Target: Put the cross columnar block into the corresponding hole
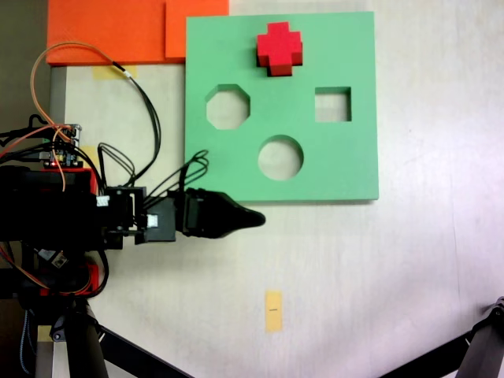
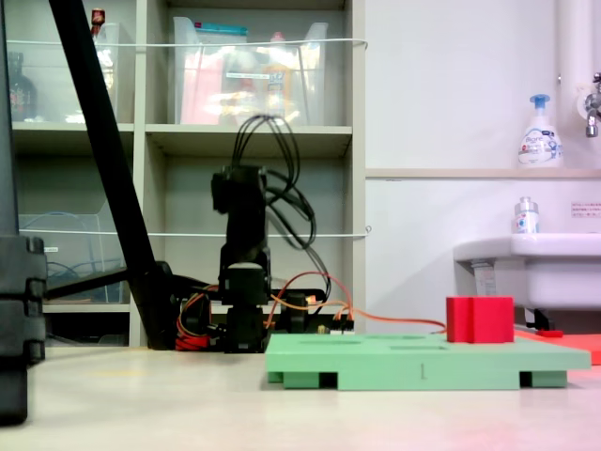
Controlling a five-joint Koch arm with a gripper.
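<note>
Pale tabletop point(image 1: 378, 276) under me, shelving and a white sink behind in a fixed view. Green square foam board point(image 1: 346, 161) lies flat on it, with octagonal cutout point(image 1: 228, 108), square cutout point(image 1: 333, 104) and round cutout point(image 1: 280, 157) open. Small bright red plus-shaped foam block point(image 1: 279, 48) stands upright on the board near its far edge, sticking well up above the surface point(image 2: 480, 319), seemingly seated where the plus-shaped hole would be; the hole itself is covered. My black gripper point(image 1: 250, 220) sits off the board, just below its lower edge in a fixed view, tip pointing right, well apart from the red block and holding nothing. Jaws overlap, can't tell if they're parted or together. Orange foam sheets point(image 1: 118, 30) lie at the top left. Yellow tape strip point(image 1: 273, 310) on the table below.
</note>
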